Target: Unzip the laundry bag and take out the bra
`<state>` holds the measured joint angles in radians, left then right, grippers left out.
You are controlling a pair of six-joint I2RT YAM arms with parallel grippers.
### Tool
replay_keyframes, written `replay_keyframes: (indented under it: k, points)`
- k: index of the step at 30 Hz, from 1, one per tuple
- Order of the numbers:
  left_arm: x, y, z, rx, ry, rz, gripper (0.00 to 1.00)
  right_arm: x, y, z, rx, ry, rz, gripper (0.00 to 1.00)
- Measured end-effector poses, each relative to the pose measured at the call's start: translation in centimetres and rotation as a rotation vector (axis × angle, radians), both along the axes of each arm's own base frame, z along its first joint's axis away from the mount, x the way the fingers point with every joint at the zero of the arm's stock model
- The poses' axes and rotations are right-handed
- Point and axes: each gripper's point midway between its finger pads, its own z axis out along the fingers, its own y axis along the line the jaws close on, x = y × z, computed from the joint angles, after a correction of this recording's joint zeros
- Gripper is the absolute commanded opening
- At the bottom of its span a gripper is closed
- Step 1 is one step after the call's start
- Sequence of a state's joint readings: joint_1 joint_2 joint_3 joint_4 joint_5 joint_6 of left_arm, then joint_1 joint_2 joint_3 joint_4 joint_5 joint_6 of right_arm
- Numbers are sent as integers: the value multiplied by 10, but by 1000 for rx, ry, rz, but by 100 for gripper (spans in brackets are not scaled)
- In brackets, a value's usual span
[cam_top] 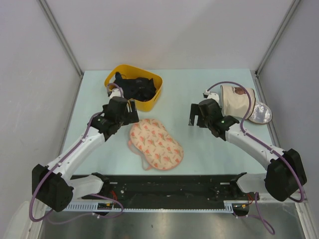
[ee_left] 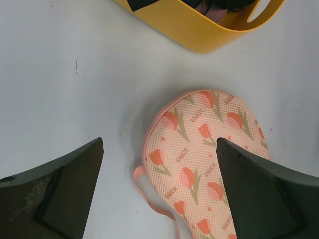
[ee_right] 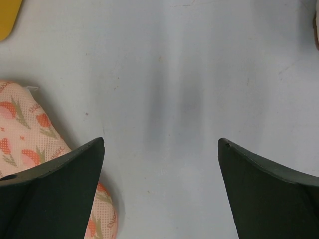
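The peach-pink laundry bag (cam_top: 155, 144) with red-orange tulip print lies on the table between the arms. In the left wrist view the bag (ee_left: 209, 149) has a pink strap looping out from the near-left edge, with bare table showing inside the loop. My left gripper (cam_top: 130, 115) is open and hovers above the bag's upper-left end; the gripper (ee_left: 159, 194) straddles that edge. My right gripper (cam_top: 198, 119) is open and empty over bare table right of the bag; its view catches the bag's edge (ee_right: 30, 134). The bra is hidden.
A yellow basket (cam_top: 110, 77) with dark clothes stands at the back left, close to my left gripper; it also shows in the left wrist view (ee_left: 199, 30). A beige cylinder bag (cam_top: 239, 102) with a brown mark lies at the back right behind my right wrist.
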<state>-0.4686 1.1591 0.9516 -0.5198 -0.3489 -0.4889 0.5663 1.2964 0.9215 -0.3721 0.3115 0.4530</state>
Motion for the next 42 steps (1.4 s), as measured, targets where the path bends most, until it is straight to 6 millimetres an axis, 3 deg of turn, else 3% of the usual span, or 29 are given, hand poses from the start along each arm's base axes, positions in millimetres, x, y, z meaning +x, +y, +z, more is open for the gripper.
replay_keyframes:
  k: [7,19,23,28,32,37,40,41,42]
  points:
    - [-2,0,1,-5,-15,-8,100,-4,9,-3,2,9,33,100]
    - [-14,2,-16,-9,18,-16,100,-9,26,-3,0,3,102,100]
    - [-23,0,-36,-28,68,-17,99,-10,34,-2,3,-7,134,100]
    - [-54,-9,-85,-90,206,-28,94,-18,49,0,10,-14,186,100]
    - [-71,-23,-116,-159,294,-25,85,-26,60,-4,8,-6,221,100]
    - [-71,-28,-137,-192,319,10,75,-30,66,-7,3,3,240,100]
    - [-68,-33,-147,-220,317,13,53,-30,66,-7,4,1,241,100]
    - [-68,-34,-149,-226,317,16,36,-30,66,-7,5,0,241,100]
    - [-66,-36,-149,-236,315,15,30,-30,66,-7,4,0,241,100]
